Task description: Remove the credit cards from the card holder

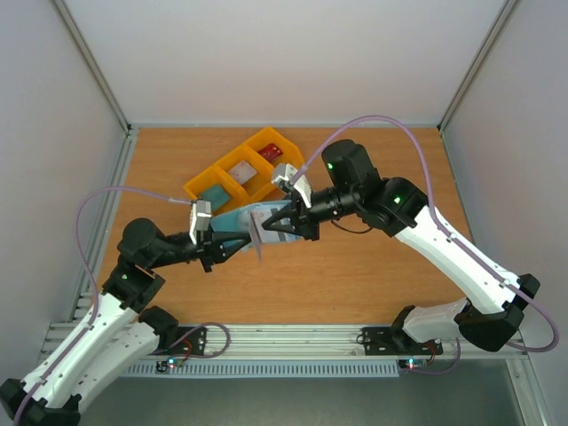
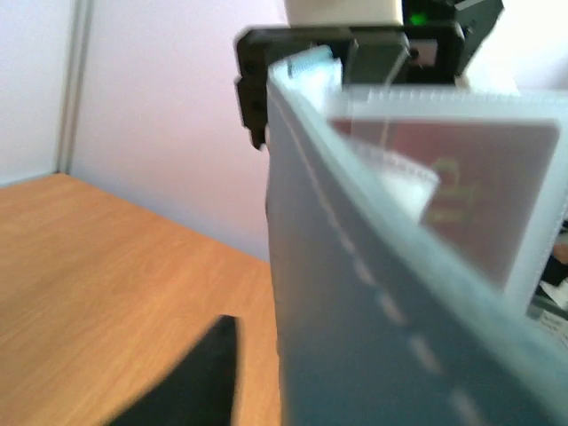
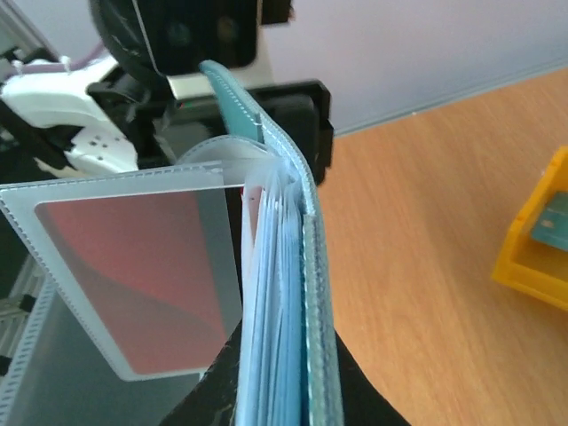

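Observation:
The dusty-blue card holder is held up off the table between both arms. My right gripper is shut on its lower edge; in the right wrist view the black fingers pinch the stacked sleeves and cover. A clear sleeve with a red card fans out to the left. My left gripper is at the holder's other side. In the left wrist view the cover fills the right. One black finger stands apart from it and the other is hidden. The red card shows behind.
Yellow plastic bins stand just behind the holder. A teal-green card, a whitish card and a red one lie in separate compartments. A bin corner shows in the right wrist view. Walls enclose three sides.

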